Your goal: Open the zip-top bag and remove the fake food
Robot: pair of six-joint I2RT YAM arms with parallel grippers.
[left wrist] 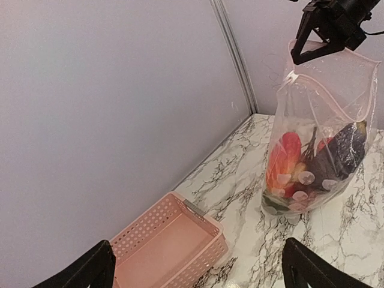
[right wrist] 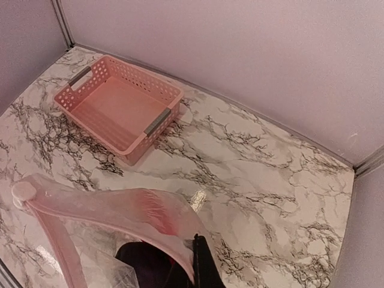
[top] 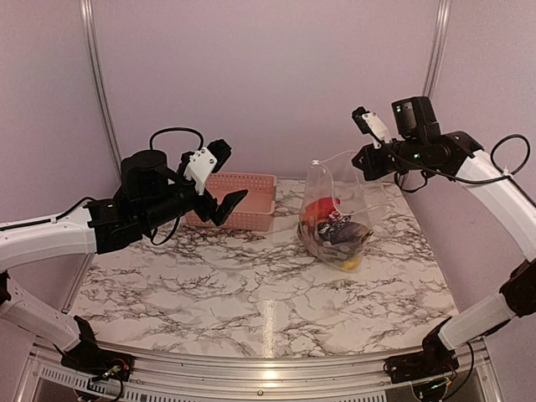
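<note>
I'm holding the left gripper (top: 224, 180) wide open near the basket (top: 251, 186), well left of the zip-top bag (top: 339, 197), which is standing upright on the table (top: 251, 293), fake food (top: 333, 230) at its bottom, the right gripper (top: 361, 166) pinching its top rim.

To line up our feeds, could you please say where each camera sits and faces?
Top external: above, behind the bases, facing the back wall; both arms show.
Left wrist: faces right toward the clear crinkly zip-top bag; own fingers.
Right wrist: over that bag's rim, looking down; both fingers.
Both wrists share the pink slotted plastic basket.
</note>
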